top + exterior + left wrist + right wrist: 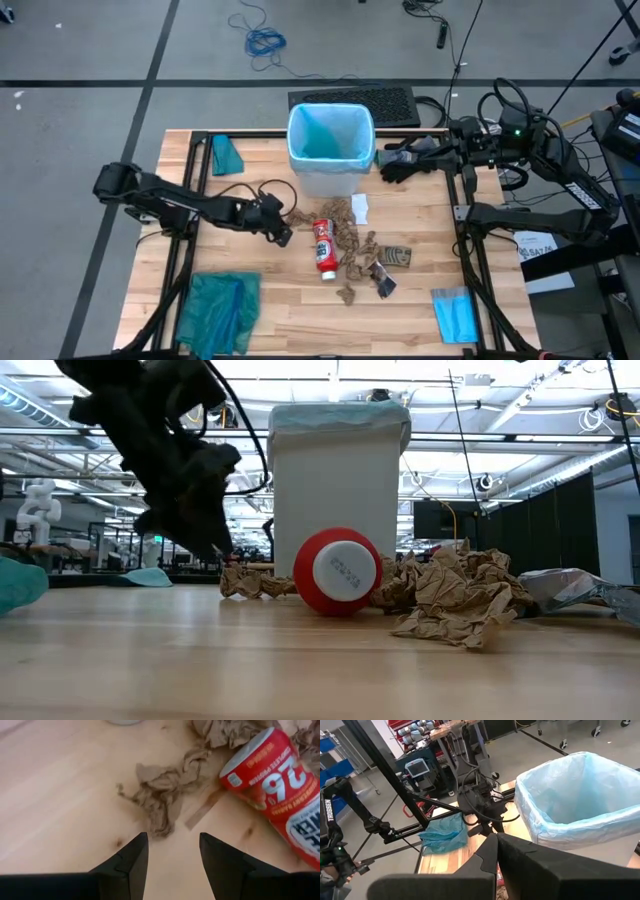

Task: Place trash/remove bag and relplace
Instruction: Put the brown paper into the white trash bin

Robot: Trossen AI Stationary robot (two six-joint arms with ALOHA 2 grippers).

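Note:
A white bin [330,170] stands at the table's far middle, lined with the light-blue bag [330,135], whose edge is folded over the rim [555,827]. The trash lies on the table in front of the bin: a red-and-white bottle [324,248] on its side, crumpled brown paper scraps [350,235], a dark wrapper [383,282] and a white scrap [360,207]. My left gripper [172,852] is open and slants down just above the table, short of a brown scrap [162,790] and left of the bottle [280,785]. My right gripper [496,851] is shut and held high beside the bin's right side.
A darker teal-green bag [218,310] lies at the near left corner. A small teal piece [226,155] lies at the far left, and a flat folded blue sheet [455,315] at the near right. Black cables [250,190] run over the table by the left arm.

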